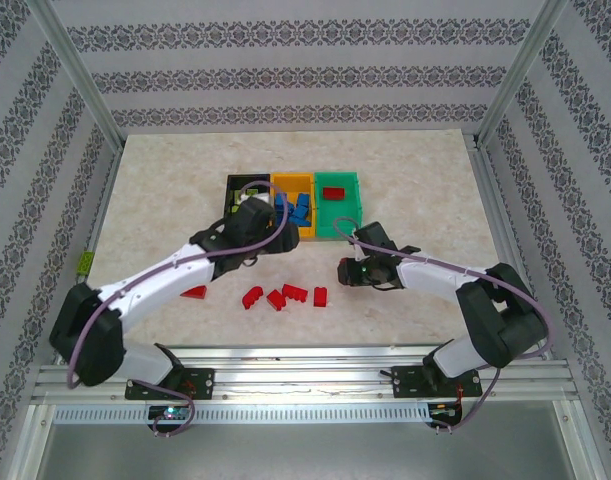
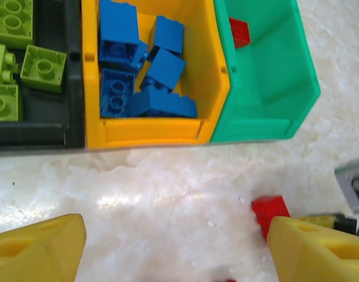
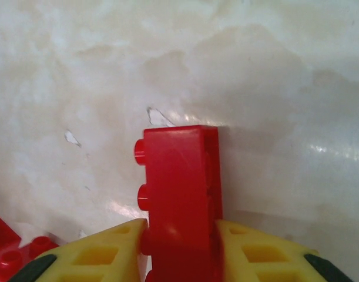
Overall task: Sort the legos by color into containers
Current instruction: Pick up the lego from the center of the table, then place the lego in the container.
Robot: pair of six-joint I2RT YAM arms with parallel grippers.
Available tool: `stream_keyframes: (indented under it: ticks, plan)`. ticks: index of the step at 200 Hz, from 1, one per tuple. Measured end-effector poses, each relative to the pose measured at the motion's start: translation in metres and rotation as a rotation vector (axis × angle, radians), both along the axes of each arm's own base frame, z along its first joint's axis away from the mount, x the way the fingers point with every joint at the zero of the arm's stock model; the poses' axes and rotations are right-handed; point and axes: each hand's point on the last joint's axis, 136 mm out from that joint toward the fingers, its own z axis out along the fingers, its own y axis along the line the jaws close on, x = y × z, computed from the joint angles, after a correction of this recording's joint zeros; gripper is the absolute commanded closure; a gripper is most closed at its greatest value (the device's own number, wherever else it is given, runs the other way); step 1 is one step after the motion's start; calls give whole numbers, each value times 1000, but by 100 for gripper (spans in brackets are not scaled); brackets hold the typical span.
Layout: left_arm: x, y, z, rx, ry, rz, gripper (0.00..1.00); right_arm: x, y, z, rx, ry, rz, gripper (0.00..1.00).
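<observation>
Step in hand: picking up a red. My right fingers [image 3: 267, 255] are clenched on a red brick [image 3: 182, 194], studs sideways, low at the desk [image 3: 255, 88] just on the near side of the green bin [image 1: 340, 222]. Next move: lift, carry over the green bin, release. My left fingers [image 2: 38, 247] are released and empty, further left of that bin.

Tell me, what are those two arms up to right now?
Left gripper open, empty. Right gripper clamped on red brick. Other red bricks loose on table, green bin beyond them.
</observation>
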Motion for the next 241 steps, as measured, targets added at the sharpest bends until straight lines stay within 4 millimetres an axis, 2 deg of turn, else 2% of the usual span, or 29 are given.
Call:
stream_keyframes:
  ticks: [28,65,85,112,118,144,163,178,210,241]
  plan:
    - [-31,22,-18,-18,6,4,18,10,5,17,23,-45,-1,69]
    - [-70,55,-48,-63,55,81,17,34,15,59,77,-150,-5,69]
    - [-90,73,-58,-93,76,133,17,59,14,87,103,-219,-24,69]
    - [-107,91,-55,-142,61,201,16,105,2,116,133,-282,-89,67]
    - [-109,95,-53,-149,56,215,13,116,-1,120,138,-289,-104,65]
    - [-119,112,-44,-174,34,280,11,151,-11,118,150,-285,-145,58]
    - [-126,124,-48,-154,50,323,11,160,-9,109,155,-261,-145,54]
    - [-133,133,-57,-117,85,352,7,160,-7,103,160,-244,-139,54]
    - [-142,149,-74,-66,154,441,6,158,-6,101,168,-247,-135,54]
    - [-144,162,-79,-80,173,558,7,137,-13,88,151,-217,-132,52]
